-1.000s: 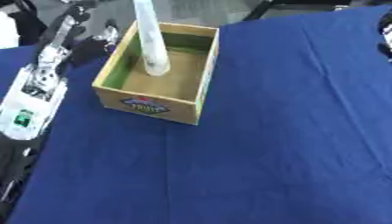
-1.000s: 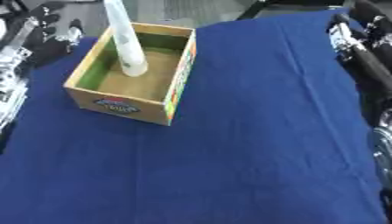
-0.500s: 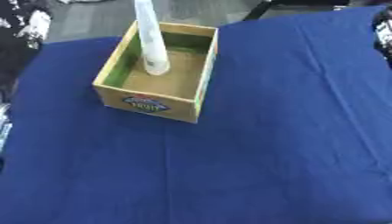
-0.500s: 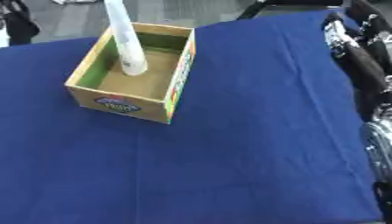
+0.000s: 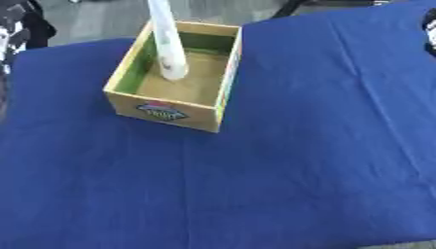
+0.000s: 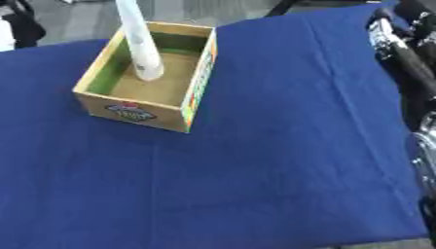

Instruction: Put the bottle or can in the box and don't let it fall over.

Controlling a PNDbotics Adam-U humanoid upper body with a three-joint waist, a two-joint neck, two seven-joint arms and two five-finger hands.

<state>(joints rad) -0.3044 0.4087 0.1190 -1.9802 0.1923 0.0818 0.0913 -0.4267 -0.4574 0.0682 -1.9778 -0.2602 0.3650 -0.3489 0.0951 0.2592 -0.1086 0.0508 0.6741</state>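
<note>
A tall white bottle (image 5: 166, 41) stands upright inside the open wooden box (image 5: 167, 112), near its far left side, with its top cut off by the view's upper edge. The box has a green inner wall and a coloured label on its front, and it sits on the blue cloth at the upper left. Nothing touches the bottle. Part of my left hand or arm (image 5: 15, 29) shows black and white at the top left corner, well away from the box. My right arm (image 6: 398, 51) runs along the right edge of the right eye view; its hand is not clearly visible.
A blue cloth (image 5: 281, 175) covers the table, with open cloth in front of and right of the box. Grey floor shows beyond the far edge. The table's near edge shows at the bottom right.
My left arm has drawn back from beside the box to the top left corner. The bottle and box stay put; the camera has shifted a little.
</note>
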